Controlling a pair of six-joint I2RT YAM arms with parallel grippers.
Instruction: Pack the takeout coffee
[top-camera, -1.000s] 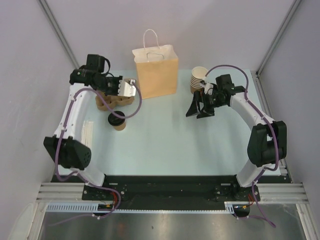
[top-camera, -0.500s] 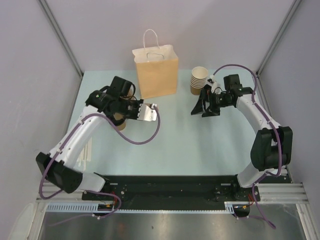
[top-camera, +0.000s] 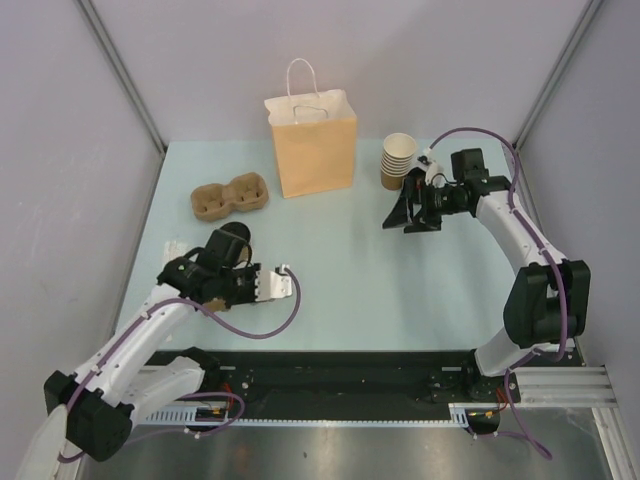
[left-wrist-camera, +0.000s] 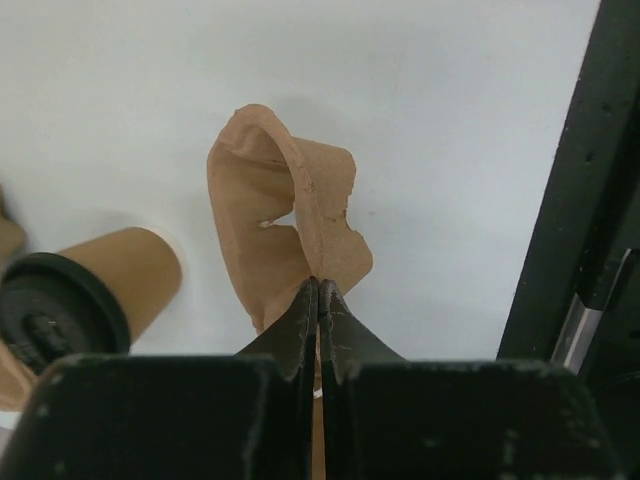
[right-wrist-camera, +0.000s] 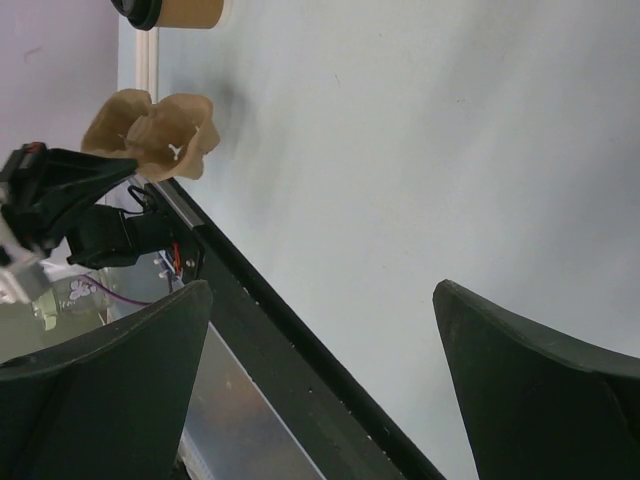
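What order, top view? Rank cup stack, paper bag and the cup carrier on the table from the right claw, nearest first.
1. Cup stack, just behind the right claw.
2. Paper bag, back centre.
3. Cup carrier, back left.

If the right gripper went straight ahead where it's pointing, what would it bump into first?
Probably the bare table. The right gripper tilts down at it, jaws open, with nothing between them. The takeout coffee sits far off to the side, though depth is hard to judge.

Cup stack (top-camera: 398, 160) stands right of bag (top-camera: 312, 140), carrier (top-camera: 230, 195) left.
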